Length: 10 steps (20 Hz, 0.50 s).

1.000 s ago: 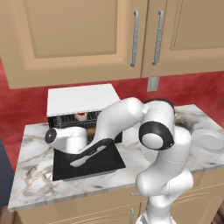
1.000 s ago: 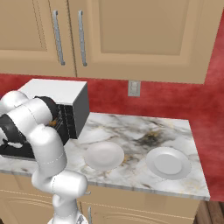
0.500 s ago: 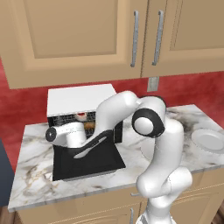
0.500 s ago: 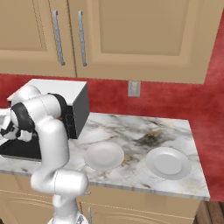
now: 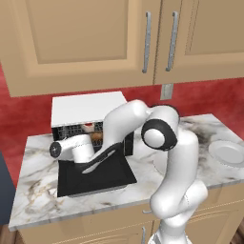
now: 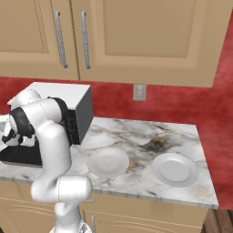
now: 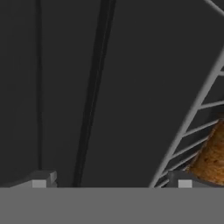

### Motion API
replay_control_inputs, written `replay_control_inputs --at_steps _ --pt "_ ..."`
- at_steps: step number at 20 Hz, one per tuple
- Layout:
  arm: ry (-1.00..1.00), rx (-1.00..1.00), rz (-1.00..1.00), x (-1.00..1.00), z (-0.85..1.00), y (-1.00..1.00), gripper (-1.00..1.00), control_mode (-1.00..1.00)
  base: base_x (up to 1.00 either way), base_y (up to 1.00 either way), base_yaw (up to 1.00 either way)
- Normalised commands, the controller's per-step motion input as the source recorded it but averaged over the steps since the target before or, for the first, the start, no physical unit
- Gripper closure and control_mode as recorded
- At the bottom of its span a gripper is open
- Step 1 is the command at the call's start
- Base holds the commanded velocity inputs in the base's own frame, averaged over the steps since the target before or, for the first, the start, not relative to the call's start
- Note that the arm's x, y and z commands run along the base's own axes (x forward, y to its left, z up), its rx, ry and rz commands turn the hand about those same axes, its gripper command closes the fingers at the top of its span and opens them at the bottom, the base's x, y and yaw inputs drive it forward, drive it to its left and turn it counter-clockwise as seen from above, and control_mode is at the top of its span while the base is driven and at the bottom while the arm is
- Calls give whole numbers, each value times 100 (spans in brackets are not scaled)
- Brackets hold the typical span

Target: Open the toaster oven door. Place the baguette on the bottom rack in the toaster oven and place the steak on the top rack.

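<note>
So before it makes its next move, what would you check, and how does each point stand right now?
1. Toaster oven door folded down flat: ok.
2. Baguette lying on a wire rack inside: ok; that it is the bottom rack: cannot tell.
3. Steak inside the toaster oven, high up: ok; resting on the top rack: cannot tell.
4. Gripper jaws wide apart, nothing between them: ok.
5. Arm free to back out over the door: cannot tell.

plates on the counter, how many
2. A plate nearer the toaster oven sits right of the arm's base; the other plate lies farther right, toward the counter's end. More could hide behind the arm.
</note>
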Motion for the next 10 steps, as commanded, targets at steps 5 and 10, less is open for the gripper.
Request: replay_control_inputs --at_steps 5,10 --pt "2 -3 1 -91 72 0 -100 -100 0 0 0" --pt "1 -1 0 -56 100 5 -100 -100 0 0 0"
